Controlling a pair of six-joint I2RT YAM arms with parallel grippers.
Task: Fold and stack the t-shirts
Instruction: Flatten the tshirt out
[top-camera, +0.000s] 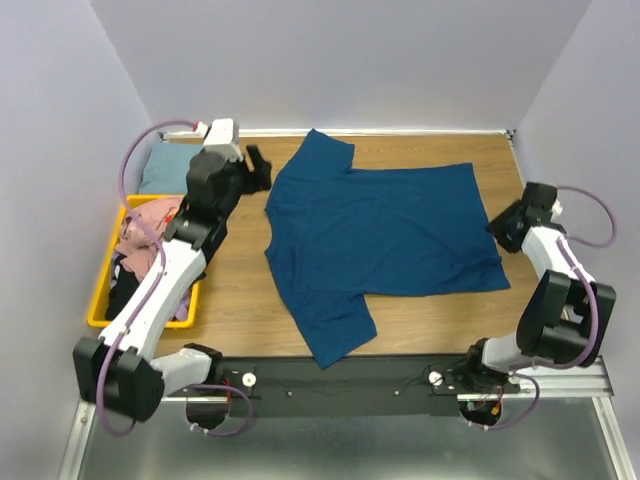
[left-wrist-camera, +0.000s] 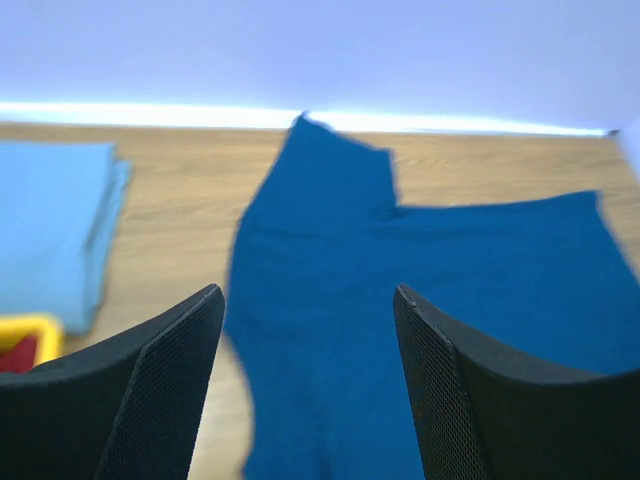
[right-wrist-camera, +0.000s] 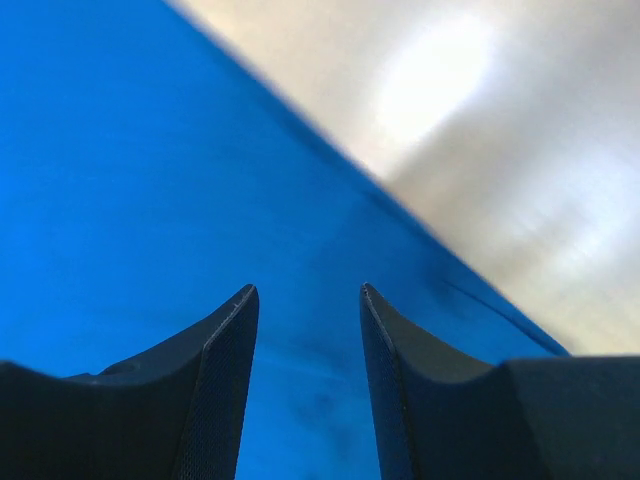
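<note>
A dark blue t-shirt (top-camera: 385, 235) lies spread flat on the wooden table, one sleeve toward the back wall and one toward the near edge. My left gripper (top-camera: 258, 170) hovers just off the shirt's left edge, open, with nothing between its fingers; the left wrist view (left-wrist-camera: 308, 292) shows the blue shirt (left-wrist-camera: 450, 270) beyond them. My right gripper (top-camera: 497, 225) stands at the shirt's right edge, jaws apart and empty, close over the blue cloth (right-wrist-camera: 150, 200) in the right wrist view (right-wrist-camera: 307, 288). A folded pale blue t-shirt (top-camera: 165, 165) rests at the back left.
A yellow bin (top-camera: 97, 300) on the table's left side holds pink (top-camera: 145, 225) and dark shirts. The folded pale blue shirt (left-wrist-camera: 50, 220) and a corner of the bin (left-wrist-camera: 25, 330) sit left of my left fingers. Walls close in behind and on both sides.
</note>
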